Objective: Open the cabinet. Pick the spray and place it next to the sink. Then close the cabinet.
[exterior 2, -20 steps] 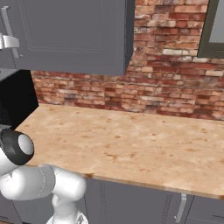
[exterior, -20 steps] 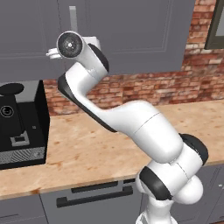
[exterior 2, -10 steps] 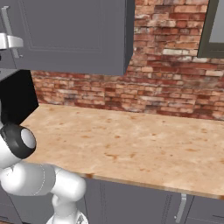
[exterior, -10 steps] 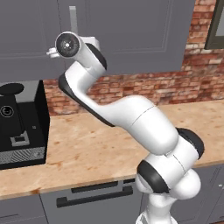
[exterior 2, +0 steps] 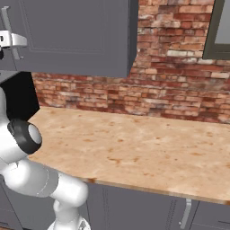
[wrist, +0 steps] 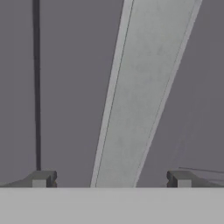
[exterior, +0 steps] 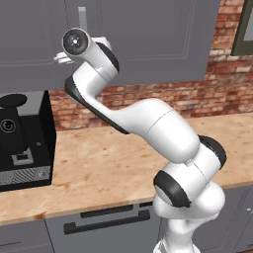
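Note:
The cabinet (exterior: 148, 34) is a dark-grey wall unit above the counter, and its door is closed. Its vertical silver bar handle (wrist: 144, 96) runs close in front of the hand, slanting up between the two fingertips (wrist: 43, 178). My gripper (wrist: 111, 179) is open around the handle without pinching it. From the base views the gripper (exterior: 62, 58) (exterior 2: 10, 40) is raised to the lower part of the handle (exterior: 82, 20) (exterior 2: 6, 22). The spray is hidden. The sink is out of view.
A black coffee machine (exterior: 22, 143) stands on the wooden counter (exterior: 99, 158) at the left. Below are grey drawer fronts with black handles (exterior: 106, 222). A brick wall (exterior 2: 170, 81) backs the counter, with a dark window frame (exterior 2: 220, 31) at the upper right.
The hand has crept slightly upward at the handle while the arm's elbow and lower links shifted. The jaws stayed open and the door has not moved.

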Controlling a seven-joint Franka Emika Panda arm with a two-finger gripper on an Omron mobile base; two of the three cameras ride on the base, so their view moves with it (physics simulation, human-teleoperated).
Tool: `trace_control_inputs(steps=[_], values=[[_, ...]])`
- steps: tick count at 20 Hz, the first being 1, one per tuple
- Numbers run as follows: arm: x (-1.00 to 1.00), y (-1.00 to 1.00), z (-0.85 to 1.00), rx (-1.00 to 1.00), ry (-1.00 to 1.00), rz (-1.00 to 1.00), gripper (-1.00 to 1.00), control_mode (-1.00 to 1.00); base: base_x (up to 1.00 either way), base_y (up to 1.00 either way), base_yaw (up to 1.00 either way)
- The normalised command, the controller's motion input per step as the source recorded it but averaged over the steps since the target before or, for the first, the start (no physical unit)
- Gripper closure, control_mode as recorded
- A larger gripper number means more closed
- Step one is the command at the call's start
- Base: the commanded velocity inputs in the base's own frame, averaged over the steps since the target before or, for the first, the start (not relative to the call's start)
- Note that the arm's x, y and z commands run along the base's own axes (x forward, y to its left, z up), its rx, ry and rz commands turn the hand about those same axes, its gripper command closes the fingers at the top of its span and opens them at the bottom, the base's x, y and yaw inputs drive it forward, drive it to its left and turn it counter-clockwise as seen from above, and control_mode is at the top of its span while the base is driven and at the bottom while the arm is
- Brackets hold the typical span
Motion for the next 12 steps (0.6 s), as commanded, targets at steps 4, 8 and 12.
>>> trace_control_inputs(steps=[4, 8, 12], values=[[0.08, 0.0, 0.0, -0.02, 0.02, 0.0, -1.0, -1.0, 0.0, 0.0, 0.0], [0.17, 0.0, -0.06, 0.0, -0.01, 0.0, -1.0, -1.0, 0.0, 0.0, 0.0], [0.19, 0.04, -0.19, 0.0, -0.12, -0.03, -1.0, -1.0, 0.0, 0.0, 0.0]])
